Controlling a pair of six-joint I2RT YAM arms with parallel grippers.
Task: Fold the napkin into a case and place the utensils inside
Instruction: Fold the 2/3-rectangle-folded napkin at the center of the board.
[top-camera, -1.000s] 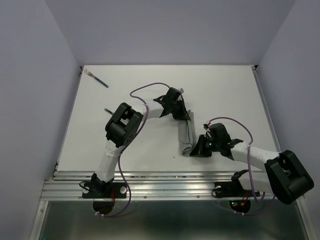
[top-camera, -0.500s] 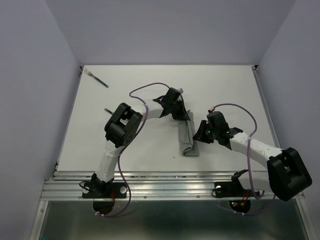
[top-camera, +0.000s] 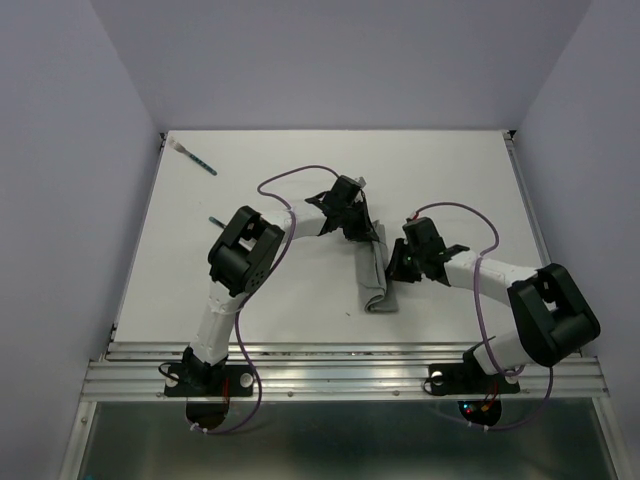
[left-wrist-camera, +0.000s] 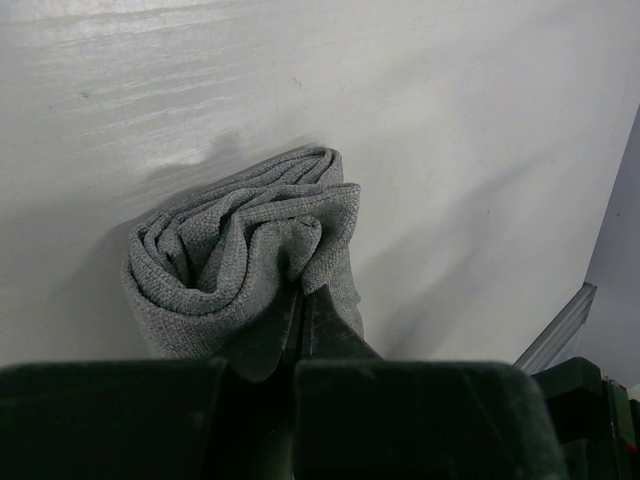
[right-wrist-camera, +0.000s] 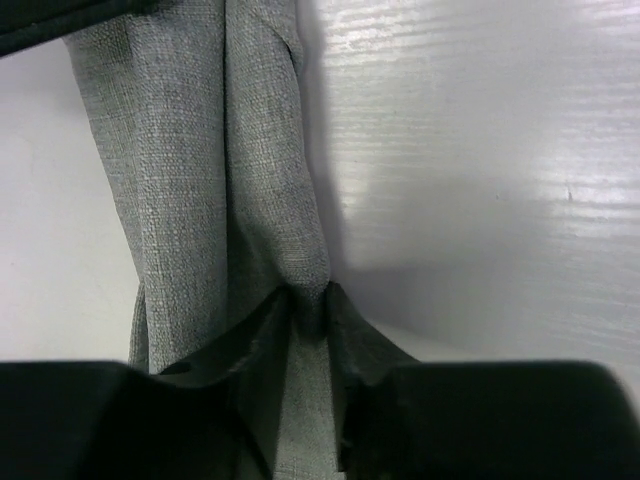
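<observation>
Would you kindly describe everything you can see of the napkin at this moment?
The napkin is plain mid-grey woven cloth, folded into a narrow layered strip. It lies flat on the white table near the middle, running away from the arms. Its far end is bunched into soft rolls and clamped by the left gripper. The right gripper straddles a raised fold along its right edge; whether it pinches the fold is unclear.

The napkin (left-wrist-camera: 240, 260) is matt woven cloth — the table (left-wrist-camera: 450, 120) smooth, faintly glossy.
</observation>
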